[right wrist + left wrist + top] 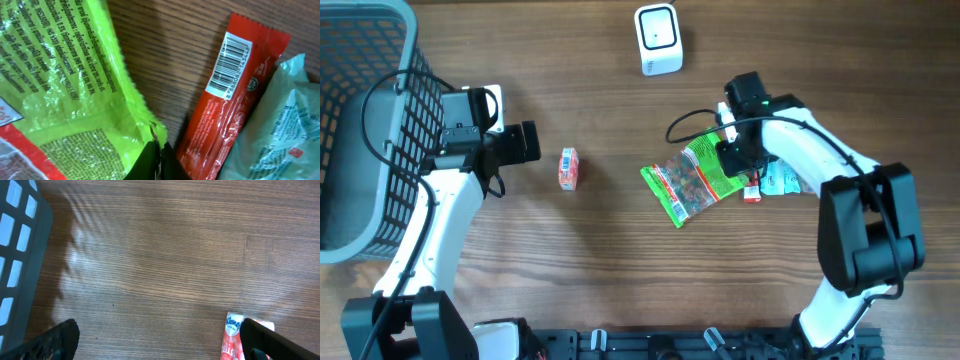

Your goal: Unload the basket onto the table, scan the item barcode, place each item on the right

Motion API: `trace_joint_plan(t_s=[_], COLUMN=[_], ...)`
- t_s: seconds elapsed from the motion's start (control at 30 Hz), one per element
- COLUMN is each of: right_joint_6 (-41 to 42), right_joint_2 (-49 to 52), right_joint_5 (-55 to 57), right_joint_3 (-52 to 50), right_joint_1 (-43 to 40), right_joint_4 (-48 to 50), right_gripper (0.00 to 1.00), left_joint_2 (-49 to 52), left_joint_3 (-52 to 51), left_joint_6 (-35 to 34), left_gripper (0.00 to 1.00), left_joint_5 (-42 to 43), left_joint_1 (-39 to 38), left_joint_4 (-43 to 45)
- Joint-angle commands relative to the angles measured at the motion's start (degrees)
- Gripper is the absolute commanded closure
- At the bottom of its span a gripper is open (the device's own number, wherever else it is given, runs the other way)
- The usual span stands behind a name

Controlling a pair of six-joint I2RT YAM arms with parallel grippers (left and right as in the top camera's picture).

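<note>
A green snack bag (695, 180) with a red printed panel lies right of the table's centre. My right gripper (738, 160) is shut on its right edge; the wrist view shows the black fingers (159, 160) pinched together on the bag's crinkled green seam (145, 120). The white barcode scanner (657, 40) stands at the back of the table, well apart from the bag. My left gripper (525, 143) hangs open just left of a small red Kleenex tissue pack (568, 168). In the left wrist view that pack (232, 340) sits beside the right finger (272, 342), and nothing lies between the fingers.
A red wrapped bar (235, 100) with a white barcode label lies right beside the bag, against a pale blue-green packet (280, 130). A grey mesh basket (360, 130) fills the far left, close behind my left arm.
</note>
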Motion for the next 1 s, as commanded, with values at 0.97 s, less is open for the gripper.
trace_joint_plan(t_s=[0.97], right_joint_6=[1.2], right_joint_2=[-1.2], right_joint_5=[-6.2], right_joint_3=[-0.3], right_joint_1=[0.1], right_joint_4=[0.3], right_gripper=[0.63], left_joint_2=[-0.8], left_joint_3=[0.7], left_joint_6=[0.3], left_gripper=[0.00], left_joint_5=[-0.3], left_joint_1=[0.3], left_joint_4=[0.2])
